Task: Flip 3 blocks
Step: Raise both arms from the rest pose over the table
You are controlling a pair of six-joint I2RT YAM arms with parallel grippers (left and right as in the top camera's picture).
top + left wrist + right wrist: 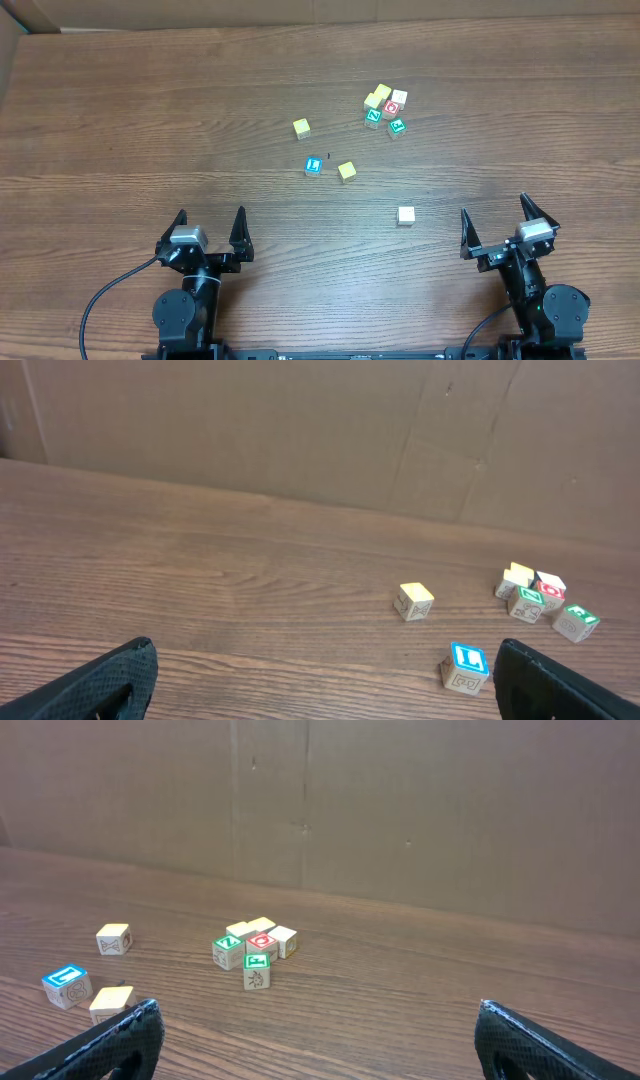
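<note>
**Op A:** While both arms sit at the near edge of the table (100,150), what room do I have?

**Op B:** I see the left gripper (210,222) and the right gripper (494,210) both spread wide, holding nothing. Bare wood lies between them and the blocks. A cardboard wall (400,810) stands along the far edge.

**Op A:** Where are my three?

**Op B:** I find the blue block (313,165) mid-table, with the pale yellow block (347,171) just beside it on its right, apart from it. The cream block (406,215) lies nearer, between those two and the right gripper.

**Op A:** Which way do they point?

**Op B:** They are cubes, so I read no long axis. The blue block shows its printed face up. The pale yellow one sits slightly turned to the table's edge. Behind them I see a bright yellow cube (301,128), and farther right a tight cluster of cubes (385,108).
</note>
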